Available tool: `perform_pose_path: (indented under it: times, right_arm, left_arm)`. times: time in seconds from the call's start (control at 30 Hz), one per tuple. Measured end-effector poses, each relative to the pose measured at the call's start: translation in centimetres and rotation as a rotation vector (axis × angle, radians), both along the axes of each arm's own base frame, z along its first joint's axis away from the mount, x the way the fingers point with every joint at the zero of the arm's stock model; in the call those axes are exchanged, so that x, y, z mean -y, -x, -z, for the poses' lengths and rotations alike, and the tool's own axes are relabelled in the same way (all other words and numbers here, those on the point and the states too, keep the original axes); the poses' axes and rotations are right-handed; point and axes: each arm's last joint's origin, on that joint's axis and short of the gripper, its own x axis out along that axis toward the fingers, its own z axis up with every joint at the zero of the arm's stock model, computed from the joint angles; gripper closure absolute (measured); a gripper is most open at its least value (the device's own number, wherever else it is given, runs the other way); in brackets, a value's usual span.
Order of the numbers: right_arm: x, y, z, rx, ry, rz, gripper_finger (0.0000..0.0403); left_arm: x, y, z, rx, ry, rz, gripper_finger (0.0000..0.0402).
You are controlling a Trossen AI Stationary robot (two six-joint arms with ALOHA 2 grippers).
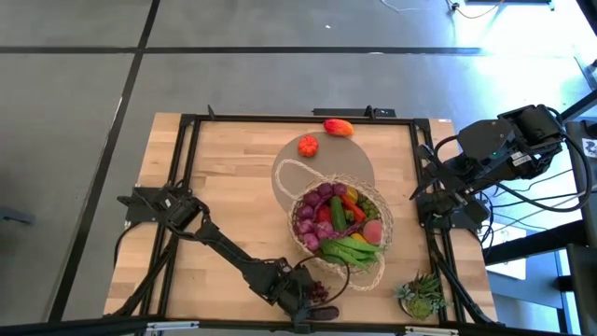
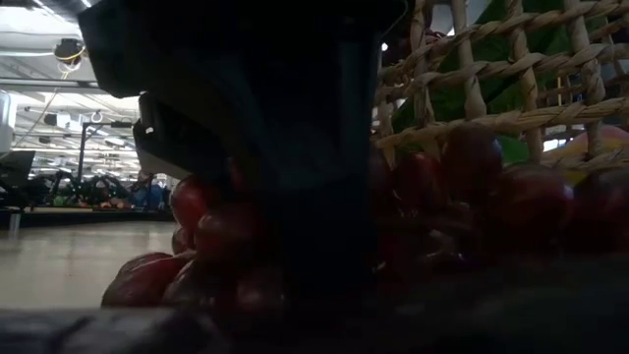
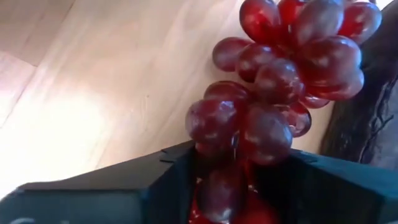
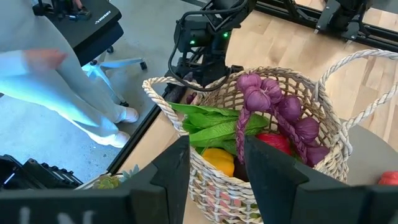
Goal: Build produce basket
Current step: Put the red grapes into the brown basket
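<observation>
A bunch of dark red grapes (image 3: 273, 81) lies on the wooden table by the near edge, just in front of the woven basket (image 1: 373, 266). My left gripper (image 1: 315, 297) reaches down over the bunch and is closing on it; in the low view it hides most of the grapes (image 2: 201, 231). The basket holds purple onions (image 4: 280, 102), green leafy stalks (image 4: 214, 124), and red and yellow peppers. My right gripper (image 4: 216, 168) hangs open high above the table's right side and holds nothing. My left gripper has one end of the grape bunch (image 3: 221, 186) between its two fingers, with grapes filling the gap. The fingers come slanting down from above and from the table's left. The bunch rests on the table, most of it reaching out past the fingertips.
A red tomato (image 1: 308, 145) and a red-orange pepper (image 1: 338, 127) lie at the table's far side. A grey round mat (image 1: 317, 168) lies under the basket. A spiky potted plant (image 1: 424, 294) stands at the near right corner. A person's legs (image 4: 68, 93) show beyond the table.
</observation>
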Motion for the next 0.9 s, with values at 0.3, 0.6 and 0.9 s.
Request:
perform_pose_path:
  times: [0.3, 0.6, 0.9]
  right_arm:
    - [0.0, 0.0, 0.0, 0.0, 0.0, 0.0, 0.0256]
    - [0.0, 0.0, 0.0, 0.0, 0.0, 0.0, 0.0256]
    - [0.0, 0.0, 0.0, 0.0, 0.0, -0.001, 0.0256]
  left_arm:
    - [-1.5, 0.6, -2.1, -0.053, -0.019, -0.016, 0.0335]
    - [-2.4, 1.6, -6.2, -0.009, -0.011, -0.027, 0.0386]
    - [-3.1, 2.9, -9.8, 0.043, -0.002, -0.027, 0.0394]
